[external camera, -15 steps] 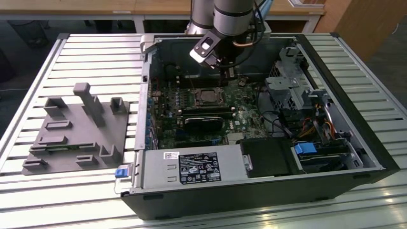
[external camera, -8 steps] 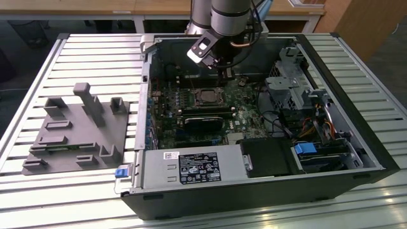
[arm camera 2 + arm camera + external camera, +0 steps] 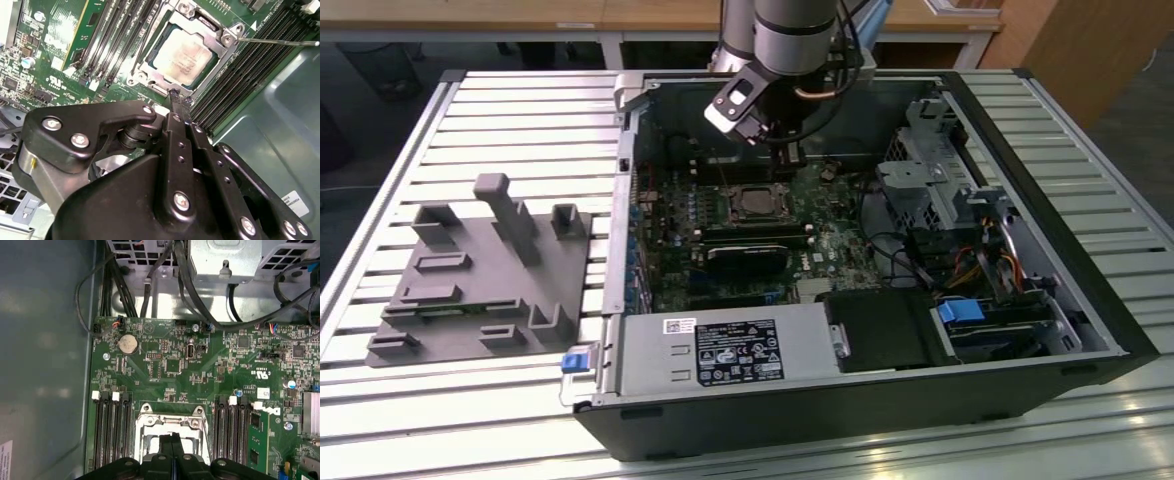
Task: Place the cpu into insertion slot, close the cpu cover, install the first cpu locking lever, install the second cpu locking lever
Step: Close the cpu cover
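Hanging over the motherboard in the open computer case, the fingers are pressed together, gripping nothing, their tips just beside the cpu cover. The cover lies over the cpu, which sits in the insertion slot. A thin locking lever sticks out over the memory slots.

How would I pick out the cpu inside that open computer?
Look into the open computer case, at the green circuit board on its floor. Between the banks of long black memory slots sits a square silver frame. The cpu is the pale, flat, smooth metal square showing through that frame's window.
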Motion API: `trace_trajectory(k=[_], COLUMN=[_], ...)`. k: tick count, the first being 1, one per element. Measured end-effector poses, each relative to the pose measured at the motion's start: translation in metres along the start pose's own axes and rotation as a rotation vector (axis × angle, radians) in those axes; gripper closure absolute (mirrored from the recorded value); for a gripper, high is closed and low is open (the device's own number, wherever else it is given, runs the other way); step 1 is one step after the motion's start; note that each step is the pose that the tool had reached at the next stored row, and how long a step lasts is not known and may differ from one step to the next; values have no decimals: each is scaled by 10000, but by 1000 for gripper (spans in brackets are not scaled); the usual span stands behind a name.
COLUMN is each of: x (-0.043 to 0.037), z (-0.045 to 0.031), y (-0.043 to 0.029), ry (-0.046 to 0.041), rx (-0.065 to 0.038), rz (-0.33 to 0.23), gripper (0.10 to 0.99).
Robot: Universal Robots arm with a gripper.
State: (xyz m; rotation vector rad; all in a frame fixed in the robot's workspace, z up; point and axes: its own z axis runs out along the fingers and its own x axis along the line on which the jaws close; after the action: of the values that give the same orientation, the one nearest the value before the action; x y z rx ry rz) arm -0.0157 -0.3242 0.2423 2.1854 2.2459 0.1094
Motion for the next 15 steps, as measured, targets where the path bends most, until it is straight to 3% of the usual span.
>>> trace_trajectory(k=[15], x=[2], z=[-4], y=[-72], ry=[0], rx=[0], rz=[0], gripper=[965])
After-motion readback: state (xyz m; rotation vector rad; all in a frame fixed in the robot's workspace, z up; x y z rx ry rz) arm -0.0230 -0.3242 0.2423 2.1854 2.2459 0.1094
